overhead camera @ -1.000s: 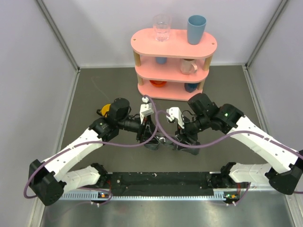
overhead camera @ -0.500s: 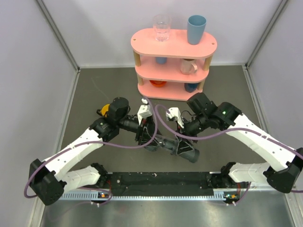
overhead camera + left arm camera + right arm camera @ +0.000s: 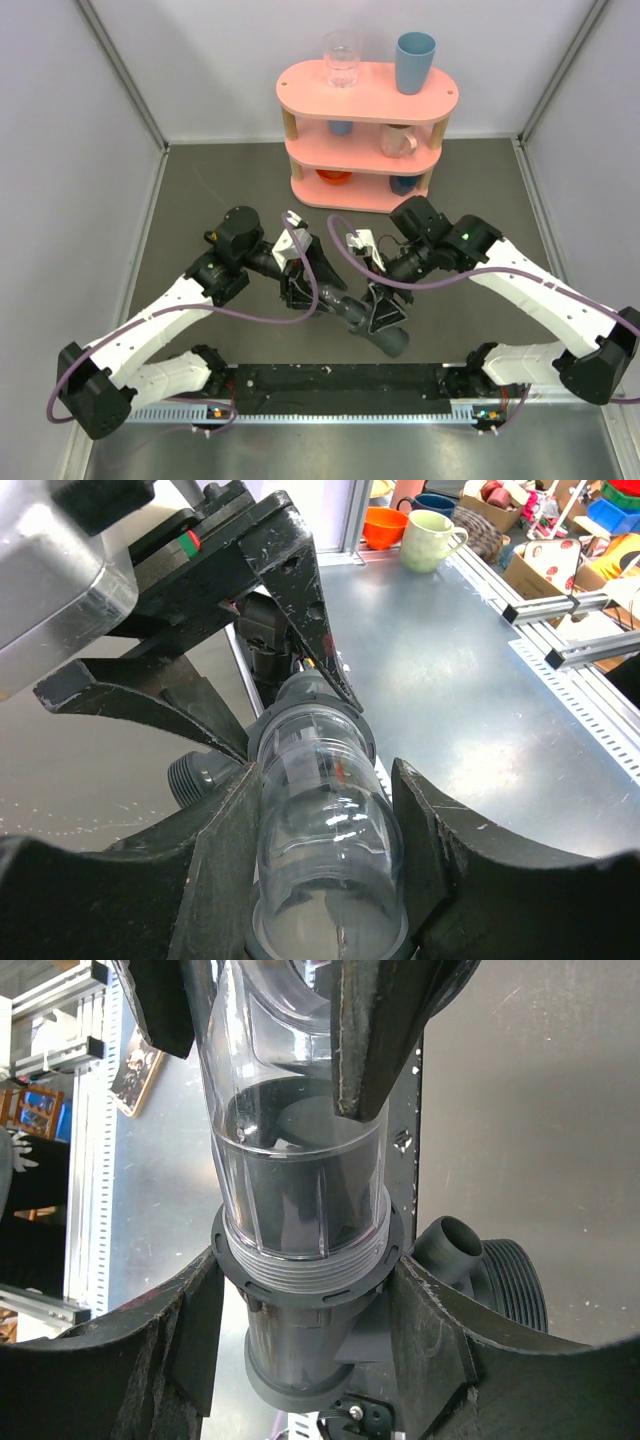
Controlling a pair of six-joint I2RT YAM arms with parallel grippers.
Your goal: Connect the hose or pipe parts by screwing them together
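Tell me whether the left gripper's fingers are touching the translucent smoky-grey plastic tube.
Touching. The left wrist view shows the left gripper with both black fingers pressed flush against opposite sides of the translucent smoky-grey plastic tube, with no gap on either side.

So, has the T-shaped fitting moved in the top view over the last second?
Yes. The T-shaped fitting, joined to the translucent tube, has swung toward the black rail at the near edge, away from the pink shelf.

Dark grey fitting (image 3: 300,1355), smoky clear tube (image 3: 325,820), pink shelf (image 3: 365,95), blue cup (image 3: 414,62)
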